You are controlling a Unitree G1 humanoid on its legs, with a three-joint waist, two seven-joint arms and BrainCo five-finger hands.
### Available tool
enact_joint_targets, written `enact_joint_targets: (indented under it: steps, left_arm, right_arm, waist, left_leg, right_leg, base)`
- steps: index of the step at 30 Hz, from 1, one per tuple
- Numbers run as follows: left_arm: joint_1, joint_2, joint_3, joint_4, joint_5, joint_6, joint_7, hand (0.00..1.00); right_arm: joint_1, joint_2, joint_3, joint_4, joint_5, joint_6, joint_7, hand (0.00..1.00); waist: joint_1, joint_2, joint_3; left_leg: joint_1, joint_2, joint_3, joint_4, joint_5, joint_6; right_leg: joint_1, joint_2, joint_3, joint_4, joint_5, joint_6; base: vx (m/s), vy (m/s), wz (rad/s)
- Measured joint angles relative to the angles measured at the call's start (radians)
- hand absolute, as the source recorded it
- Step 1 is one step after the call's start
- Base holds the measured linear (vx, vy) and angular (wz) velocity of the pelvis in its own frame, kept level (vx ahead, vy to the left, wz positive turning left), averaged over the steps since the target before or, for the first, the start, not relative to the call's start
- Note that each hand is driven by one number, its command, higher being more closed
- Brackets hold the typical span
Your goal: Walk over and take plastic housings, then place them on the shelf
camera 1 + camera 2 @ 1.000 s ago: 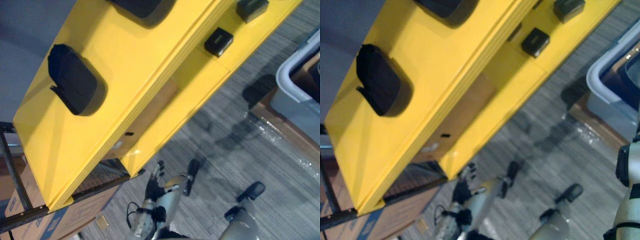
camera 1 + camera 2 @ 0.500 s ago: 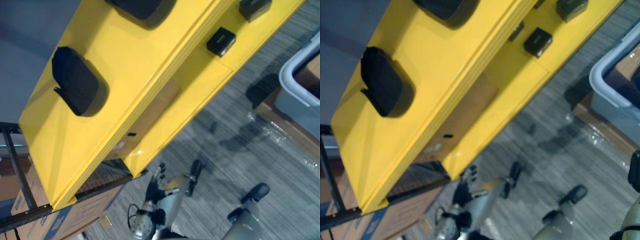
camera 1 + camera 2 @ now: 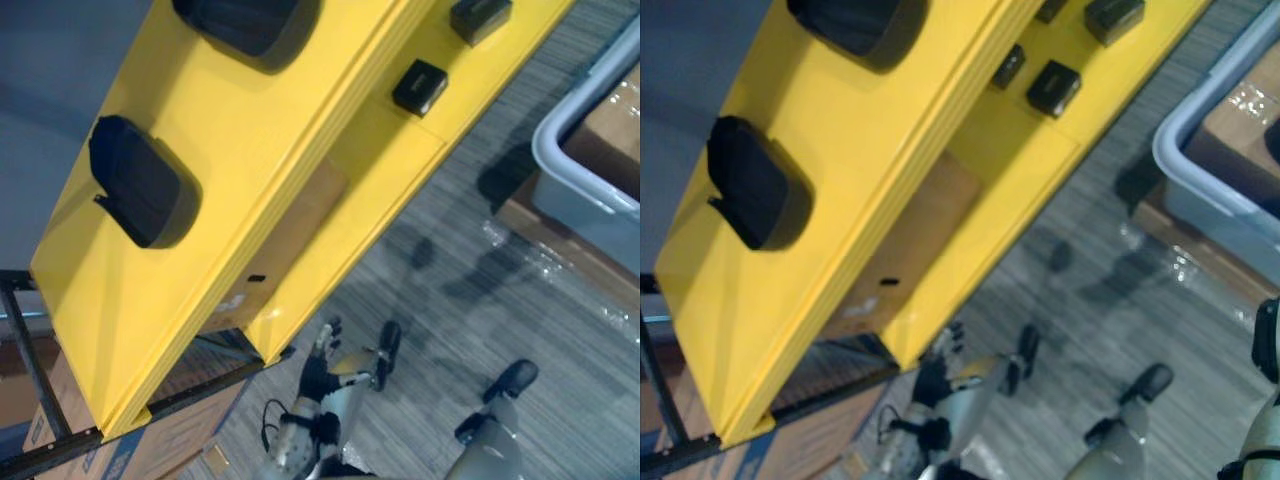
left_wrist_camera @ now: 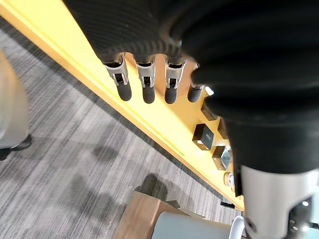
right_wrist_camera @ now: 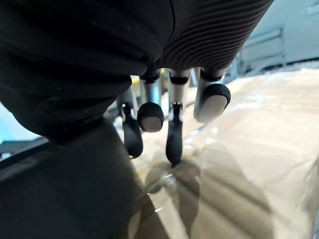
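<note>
Yellow shelf [image 3: 250,170] boards run slantwise across the head views, an upper level above a lower one. On the upper level lies a black plastic housing [image 3: 135,180] with rounded corners. A second housing [image 3: 240,20] sits further along the same board, cut off by the picture's edge – the two are well apart. On the lower level stand small black boxes [image 3: 420,87], near one another. Brown cardboard [image 3: 295,235] shows beneath, between the two levels.

Low in the head views the left hand [image 3: 318,368] hangs over the grey carpet [image 3: 480,270], near the shelf's lower corner. Its fingers [image 4: 122,84] are straight and spread, holding nothing, and its wrist view shows them in a row with the shelf's edge beyond.

The right hand [image 5: 150,116] shows in its own wrist view. Its fingers [image 5: 211,102] are closing on a dark plastic housing, above a tan surface [image 5: 249,164] under clear film.

At the right, on the carpet, stands a grey bin [image 3: 560,130] – well apart from both housings on the shelf.
</note>
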Motion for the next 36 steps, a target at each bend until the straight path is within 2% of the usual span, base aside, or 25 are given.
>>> enact_joint_targets:
  steps: [3,5,6,10,12,14,16,18,20,22,24,25,29,32,34,36]
  left_arm:
    - [-0.001,0.000,0.005,-0.030,-0.004,-0.032,-0.011,0.00]
    - [-0.006,0.000,0.008,-0.052,-0.005,-0.049,-0.027,0.00]
    - [-0.019,0.000,0.009,-0.065,-0.003,-0.067,-0.031,0.00]
    - [-0.119,0.000,0.021,-0.101,0.037,-0.073,-0.014,0.00]
    - [-0.228,0.003,0.070,-0.138,0.063,-0.070,0.016,0.00]
    - [-0.315,0.014,0.130,-0.177,0.062,-0.064,0.024,0.00]
    - [-0.403,0.057,0.170,-0.213,0.053,-0.044,0.040,0.00]
    - [-0.502,0.107,0.209,-0.231,0.051,0.004,0.050,0.00]
    - [-0.558,0.121,0.210,-0.233,0.046,0.043,0.054,0.00]
    - [-0.618,0.121,0.217,-0.231,0.045,0.122,0.058,0.00]
    - [-0.639,0.121,0.219,-0.232,0.043,0.168,0.059,0.00]
    - [-0.646,0.121,0.230,-0.231,0.043,0.200,0.059,0.00]
    - [-0.650,0.156,0.299,-0.231,0.043,0.263,0.060,0.00]
    - [-0.650,0.225,0.351,-0.235,0.038,0.296,0.054,0.00]
    - [-0.650,0.281,0.409,-0.258,-0.004,0.326,0.034,0.00]
    - [-0.650,0.297,0.435,-0.264,-0.037,0.339,0.015,0.00]
  right_arm:
    - [0.000,-0.001,-0.006,0.007,0.001,-0.012,-0.018,1.00]
    - [0.000,-0.002,-0.012,0.007,0.002,-0.033,-0.024,1.00]
    - [0.000,-0.001,-0.012,0.007,0.001,-0.059,-0.026,1.00]
    - [-0.004,-0.001,-0.012,0.007,-0.001,-0.131,-0.058,1.00]
    - [-0.026,0.006,-0.012,-0.001,-0.001,-0.169,-0.092,1.00]
    - [-0.042,0.014,-0.021,-0.036,-0.001,-0.188,-0.114,1.00]
    - [-0.049,0.031,-0.023,-0.085,-0.004,-0.199,-0.126,1.00]
    - [-0.076,0.070,-0.024,-0.137,-0.011,-0.200,-0.131,1.00]
    - [-0.090,0.090,-0.032,-0.171,-0.019,-0.200,-0.132,1.00]
    - [-0.106,0.142,-0.033,-0.223,-0.030,-0.200,-0.144,1.00]
    - [-0.109,0.168,-0.033,-0.265,-0.043,-0.200,-0.153,1.00]
    - [-0.109,0.181,-0.033,-0.289,-0.062,-0.200,-0.154,1.00]
    - [-0.109,0.221,-0.031,-0.357,-0.086,-0.200,-0.160,1.00]
    - [-0.108,0.223,-0.029,-0.456,-0.127,-0.207,-0.162,1.00]
    - [-0.079,0.223,-0.031,-0.556,-0.164,-0.237,-0.166,1.00]
    - [-0.024,0.224,-0.034,-0.619,-0.186,-0.259,-0.175,1.00]
  waist:
    - [-0.004,0.000,0.000]
    - [-0.008,0.000,0.000]
    - [-0.011,-0.001,0.000]
    - [-0.018,-0.003,0.002]
    - [-0.030,-0.010,0.008]
    - [-0.047,-0.020,0.015]
    - [-0.074,-0.036,0.027]
    - [-0.101,-0.065,0.049]
    - [-0.111,-0.079,0.059]
    - [-0.133,-0.107,0.079]
    - [-0.152,-0.116,0.085]
    - [-0.157,-0.122,0.089]
    - [-0.185,-0.149,0.107]
    - [-0.220,-0.158,0.112]
    - [-0.254,-0.177,0.117]
    - [-0.268,-0.193,0.113]
  left_leg:
    - [-0.005,-0.002,-0.003,0.015,-0.002,0.003]
    - [-0.006,-0.003,-0.005,0.015,-0.002,0.004]
    - [-0.008,-0.003,-0.007,0.018,-0.003,0.004]
    - [-0.015,-0.002,-0.021,0.025,-0.004,0.004]
    - [-0.015,-0.001,-0.024,0.027,-0.003,0.004]
    - [-0.014,0.002,-0.023,0.028,-0.003,0.004]
    - [-0.013,0.007,-0.020,0.028,-0.003,0.003]
    - [-0.010,0.020,0.000,0.027,-0.003,0.003]
    - [-0.010,0.029,0.010,0.024,-0.003,0.003]
    - [0.007,0.035,0.028,0.008,0.000,0.000]
    - [0.015,0.040,0.029,0.004,0.000,0.000]
    - [0.027,0.045,0.033,-0.011,0.003,-0.004]
    - [0.091,0.053,0.051,-0.059,0.014,-0.014]
    - [0.145,0.052,0.058,-0.115,0.034,-0.019]
    - [0.180,0.053,0.062,-0.153,0.048,-0.027]
    - [0.217,0.059,0.070,-0.174,0.051,-0.030]
  right_leg:
    - [0.001,0.000,0.000,-0.006,0.004,-0.002]
    - [0.002,0.000,-0.001,-0.005,0.004,-0.002]
    - [0.002,0.000,-0.002,-0.005,0.004,-0.002]
    - [0.002,0.004,-0.007,-0.001,0.004,-0.002]
    - [0.003,0.007,-0.007,0.001,0.006,-0.005]
    - [0.003,0.010,-0.005,0.001,0.008,-0.007]
    - [0.002,0.015,-0.001,-0.001,0.010,-0.009]
    - [-0.005,0.025,0.020,-0.012,0.018,-0.017]
    - [-0.012,0.032,0.031,-0.020,0.027,-0.026]
    - [-0.013,0.036,0.053,-0.028,0.035,-0.023]
    - [-0.012,0.041,0.057,-0.028,0.039,-0.026]
    - [-0.011,0.047,0.058,-0.033,0.052,-0.042]
    - [0.017,0.059,0.060,-0.039,0.063,-0.056]
    - [0.041,0.059,0.062,-0.042,0.063,-0.056]
    - [0.057,0.063,0.063,-0.043,0.063,-0.056]
    - [0.078,0.070,0.070,-0.046,0.063,-0.056]
  base:
    - [-0.04,0.001,-0.02]
    - [-0.04,-0.004,0.01]
    - [-0.05,-0.014,0.04]
    - [-0.06,-0.013,0.05]
    - [-0.09,-0.014,0.01]
    - [-0.08,-0.016,-0.04]
    - [-0.07,-0.021,-0.10]
    - [-0.06,-0.029,-0.25]
    - [-0.03,-0.020,-0.24]
    - [-0.02,-0.018,-0.27]
    - [-0.01,-0.010,-0.20]
    - [-0.01,-0.014,-0.20]
    - [0.01,-0.013,-0.18]
    - [0.02,-0.018,-0.04]
    - [0.02,-0.013,-0.07]
    - [0.03,-0.007,-0.13]
